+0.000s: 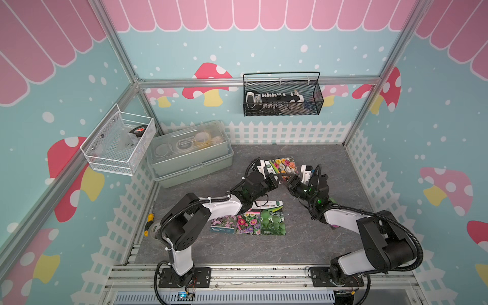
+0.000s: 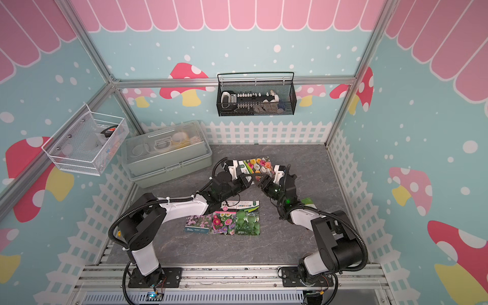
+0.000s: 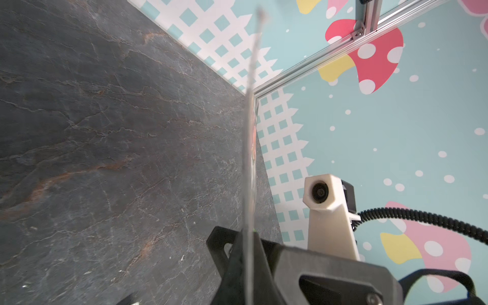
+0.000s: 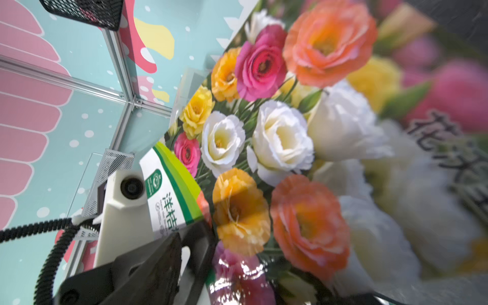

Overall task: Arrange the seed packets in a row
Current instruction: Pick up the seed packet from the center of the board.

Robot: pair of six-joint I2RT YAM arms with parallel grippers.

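Note:
A seed packet with roses [image 1: 283, 164] [image 4: 277, 137] hangs tilted above the back of the table. My left gripper [image 1: 276, 177] [image 3: 248, 235] is shut on its near edge, and the left wrist view shows the packet edge-on [image 3: 250, 132]. My right gripper [image 1: 290, 182] is right beside it, open, fingers either side of the packet's lower corner without pinching it. Three seed packets lie side by side on the table: purple flowers [image 1: 224, 224], pink mixed flowers [image 1: 248, 221] and green plants [image 1: 273, 219]. Another packet [image 2: 307, 201] peeks out from under my right arm.
A pale green plastic box [image 1: 190, 155] stands at the back left. A white mesh basket [image 1: 118, 142] and a black mesh basket [image 1: 282, 95] hang on the walls. A yellow-handled screwdriver [image 1: 149, 221] and a grey tape roll [image 1: 155, 229] lie at the table's left edge.

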